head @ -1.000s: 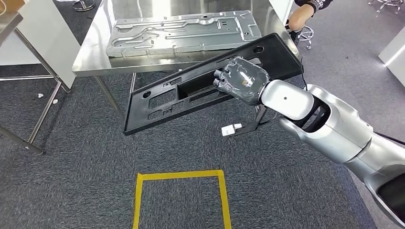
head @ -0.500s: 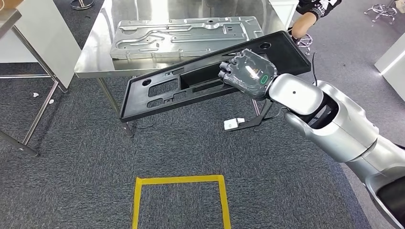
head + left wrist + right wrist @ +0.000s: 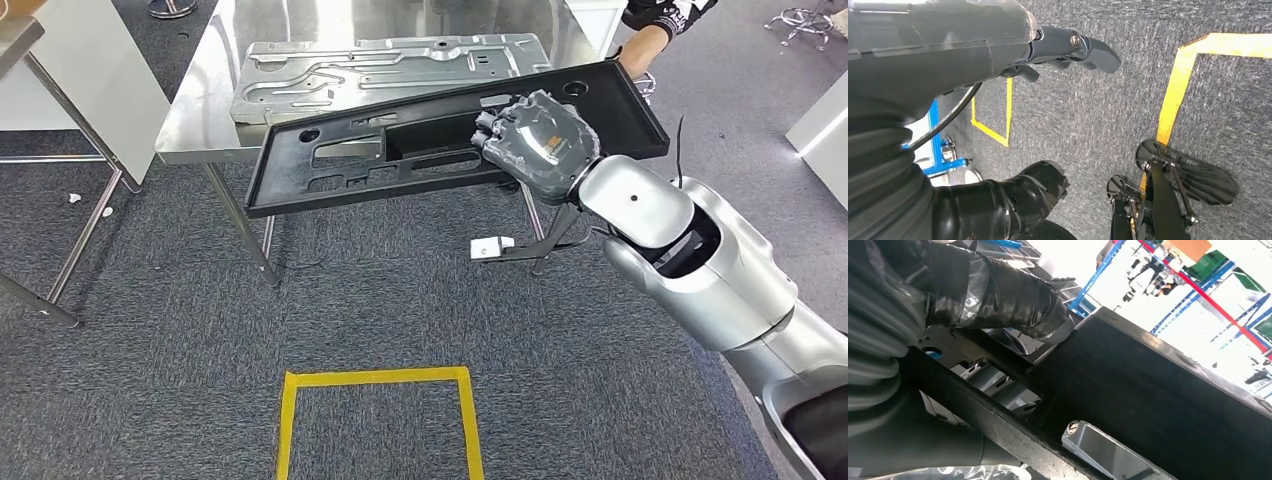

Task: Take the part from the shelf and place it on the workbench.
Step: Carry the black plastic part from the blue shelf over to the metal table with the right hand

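A long black plastic panel [image 3: 360, 165] with several cut-outs hangs in the air, gripped near its middle by my right hand [image 3: 535, 140]. It is tilted slightly, with its far long edge over the front edge of the steel workbench [image 3: 200, 120]. A grey stamped metal plate [image 3: 380, 65] lies flat on the bench behind it. In the right wrist view the thumb [image 3: 998, 295] presses on the black panel [image 3: 1158, 405] from close up. My left hand [image 3: 1058, 100] hangs over the carpet with its fingers apart, holding nothing.
A person's arm [image 3: 650, 25] reaches in at the bench's far right corner. A small white box [image 3: 490, 247] hangs over the carpet on a black bracket from my right wrist. A yellow tape square [image 3: 375, 378] marks the floor in front. A white table [image 3: 90, 70] stands at the left.
My right hand has lifted the black panel and carried it toward the bench. It is now nearly level, and its far edge reaches over the bench's front edge.
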Robot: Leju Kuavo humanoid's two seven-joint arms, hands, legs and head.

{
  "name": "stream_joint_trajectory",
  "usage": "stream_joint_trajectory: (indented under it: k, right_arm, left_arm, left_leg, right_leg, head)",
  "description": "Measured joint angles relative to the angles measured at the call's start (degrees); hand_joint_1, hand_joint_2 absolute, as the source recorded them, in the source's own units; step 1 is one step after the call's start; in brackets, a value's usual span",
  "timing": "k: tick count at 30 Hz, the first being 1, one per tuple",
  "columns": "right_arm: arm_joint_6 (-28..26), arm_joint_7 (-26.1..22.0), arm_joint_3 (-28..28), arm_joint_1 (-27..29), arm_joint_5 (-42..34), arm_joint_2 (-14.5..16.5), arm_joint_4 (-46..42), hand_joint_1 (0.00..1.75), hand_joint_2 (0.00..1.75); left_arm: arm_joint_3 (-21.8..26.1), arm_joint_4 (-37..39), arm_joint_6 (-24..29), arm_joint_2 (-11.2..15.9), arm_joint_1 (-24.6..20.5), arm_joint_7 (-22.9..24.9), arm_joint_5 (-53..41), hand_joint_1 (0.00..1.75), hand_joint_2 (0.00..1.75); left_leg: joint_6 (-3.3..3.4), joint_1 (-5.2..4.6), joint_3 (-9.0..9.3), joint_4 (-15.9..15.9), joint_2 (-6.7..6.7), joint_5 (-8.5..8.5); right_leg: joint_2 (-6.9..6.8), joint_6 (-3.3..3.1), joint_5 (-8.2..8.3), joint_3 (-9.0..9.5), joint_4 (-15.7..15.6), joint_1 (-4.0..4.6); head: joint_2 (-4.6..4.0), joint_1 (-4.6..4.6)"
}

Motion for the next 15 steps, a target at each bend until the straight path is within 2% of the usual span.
stream_joint_trajectory:
  k: [13, 15]
  right_arm:
    - [-0.99, 0.22, -6.42, 5.47, 2.64, 0.76, -0.96, 1.75, 1.75]
    - [-0.97, -0.01, -7.0, 6.12, 3.06, 0.77, -1.0, 1.75, 1.75]
  left_arm:
    - [0.0, 0.0, 0.73, -0.39, -0.03, -0.02, 0.0, 0.0, 1.75]
    - [0.0, 0.0, 0.73, -0.4, -0.05, -0.21, 0.0, 0.0, 1.75]
  left_leg:
    - [0.02, 0.0, 0.0, -0.02, -0.03, -0.02]
    - [0.26, -0.16, -0.04, 0.16, -0.03, -0.22]
  right_leg:
    - [-0.02, 0.08, -0.06, 0.0, 0.0, 0.0]
    - [0.01, 0.24, -0.1, 0.05, -0.12, -0.17]
  head:
    - [0.0, 0.0]
    - [0.0, -0.01]
